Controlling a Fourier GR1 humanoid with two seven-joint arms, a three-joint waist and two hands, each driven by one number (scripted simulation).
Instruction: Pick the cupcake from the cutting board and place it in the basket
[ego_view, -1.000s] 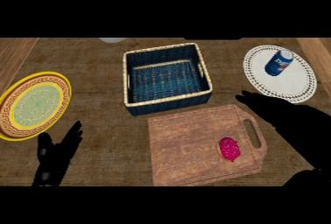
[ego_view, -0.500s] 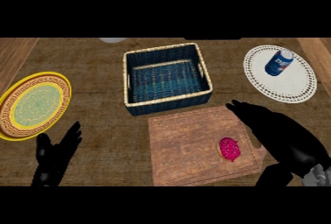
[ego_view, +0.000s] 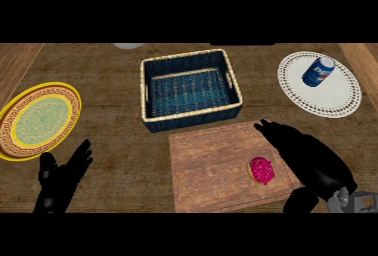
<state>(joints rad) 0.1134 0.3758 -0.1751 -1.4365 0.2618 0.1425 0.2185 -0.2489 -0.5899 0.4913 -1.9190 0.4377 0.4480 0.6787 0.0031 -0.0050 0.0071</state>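
- Head view: the cupcake (ego_view: 261, 169), pink-topped, is sitting on the cutting board (ego_view: 210, 165), toward the board's right side and not in the basket.
- The right hand (ego_view: 304, 152) is coming in from the lower right corner and is hanging over the board's right edge, just beside the cupcake on its right.
- Its fingers (ego_view: 272, 129) are lying stretched out and pointing up the view toward the board's far corner, while the thumb (ego_view: 297, 201) is showing lower down near the board's near edge. The hand is spread wide and is holding nothing.
- Whether the palm is brushing the cupcake is not clear from this angle.
- The basket (ego_view: 192, 119), dark blue with a pale rim, is standing on the counter (ego_view: 118, 150) just beyond the board's far edge, with nothing showing inside.
- The left hand (ego_view: 63, 175) is resting at the lower left, fingers up and relaxed, gripping nothing, well apart from the board.
- A yellow plate (ego_view: 37, 120) is lying at the left, just above that hand.
- A white plate (ego_view: 332, 100) is lying at the upper right, carrying a blue can (ego_view: 318, 71).
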